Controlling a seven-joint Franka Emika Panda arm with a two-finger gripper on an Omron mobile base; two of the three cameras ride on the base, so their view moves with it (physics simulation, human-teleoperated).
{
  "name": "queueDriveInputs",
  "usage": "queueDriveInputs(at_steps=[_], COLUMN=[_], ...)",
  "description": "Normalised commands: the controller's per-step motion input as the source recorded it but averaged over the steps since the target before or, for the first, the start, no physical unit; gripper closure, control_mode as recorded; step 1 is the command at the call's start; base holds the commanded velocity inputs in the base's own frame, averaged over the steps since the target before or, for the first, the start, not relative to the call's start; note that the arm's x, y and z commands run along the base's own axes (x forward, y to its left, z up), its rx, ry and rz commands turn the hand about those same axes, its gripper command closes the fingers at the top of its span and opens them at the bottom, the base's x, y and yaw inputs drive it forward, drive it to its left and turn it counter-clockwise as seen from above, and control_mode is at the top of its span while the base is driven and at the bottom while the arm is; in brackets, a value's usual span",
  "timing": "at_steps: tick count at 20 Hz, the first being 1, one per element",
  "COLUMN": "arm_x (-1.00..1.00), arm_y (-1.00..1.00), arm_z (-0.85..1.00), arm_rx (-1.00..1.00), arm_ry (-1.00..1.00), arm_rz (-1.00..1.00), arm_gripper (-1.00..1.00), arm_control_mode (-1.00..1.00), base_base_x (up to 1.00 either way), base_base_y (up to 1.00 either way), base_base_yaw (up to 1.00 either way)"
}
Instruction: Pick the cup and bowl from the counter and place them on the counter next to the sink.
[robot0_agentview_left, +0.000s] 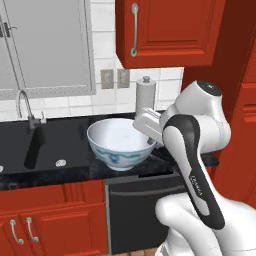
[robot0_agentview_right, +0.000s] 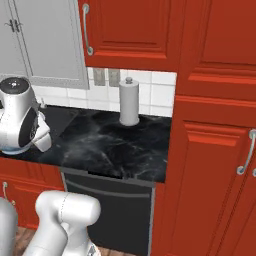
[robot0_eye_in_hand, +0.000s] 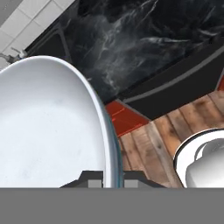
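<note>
The bowl (robot0_agentview_left: 120, 142) is wide, white inside, with blue-grey bands outside. It hangs in the air just right of the sink (robot0_agentview_left: 50, 145), in front of the counter (robot0_agentview_left: 165, 161). My gripper (robot0_agentview_left: 151, 136) is shut on the bowl's right rim. In the hand view the bowl (robot0_eye_in_hand: 48, 127) takes up the left side, and the gripper (robot0_eye_in_hand: 113, 177) pinches its rim between a fingertip (robot0_eye_in_hand: 93, 180) on either side. The glossy black counter (robot0_agentview_right: 115, 145) runs to the right. The cup is out of view.
A faucet (robot0_agentview_left: 22, 102) stands behind the sink, whose silver drain (robot0_agentview_left: 61, 162) shows. A paper towel holder (robot0_agentview_left: 146, 95) (robot0_agentview_right: 129, 102) stands at the back wall. A red upper cabinet (robot0_agentview_left: 167, 32) hangs overhead. A black dishwasher front (robot0_agentview_left: 135, 210) sits below the counter, and tall red cabinets (robot0_agentview_right: 215, 150) close off the right.
</note>
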Motion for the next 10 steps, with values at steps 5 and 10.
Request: queueDriveInputs(at_steps=[5,10], arm_x=[0.00,0.00], arm_y=[0.00,0.00], arm_z=[0.00,0.00], arm_rx=[0.00,0.00], arm_ry=[0.00,0.00], arm_rz=[0.00,0.00], arm_gripper=[1.00,1.00], arm_control_mode=[1.00,1.00], base_base_x=[0.74,0.77], base_base_y=[-0.01,0.01], base_base_yaw=[-0.32,-0.28])
